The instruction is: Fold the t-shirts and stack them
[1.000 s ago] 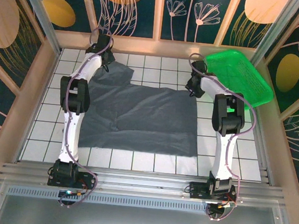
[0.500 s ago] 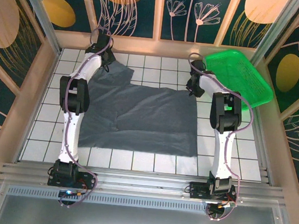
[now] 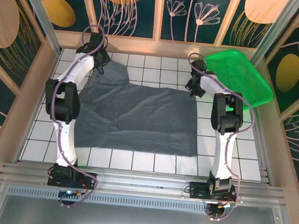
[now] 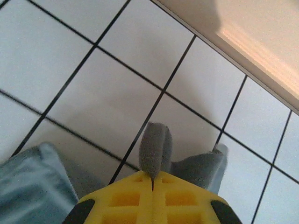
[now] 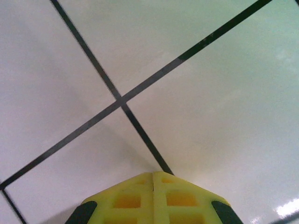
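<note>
On the desk [image 3: 134,159], our left gripper [image 4: 153,175] is gripping the t-shirt [image 3: 138,116], swinging outward; right gripper [image 5: 153,174] is just finishing closing; shirt lying lengthwise between them.

One plain dark slate-grey cloth t-shirt [image 3: 138,116], one bright green plastic mesh basket [image 3: 239,76], one white-tiled desk [image 3: 241,154] — and two white robot arms: left arm [image 3: 65,135], right arm [image 3: 223,146].

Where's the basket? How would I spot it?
Look at the white tiled table. Go to its far right corner, where the basket sits. It is bright green mesh, unlike the flat dark grey t-shirt spread in the middle.
</note>
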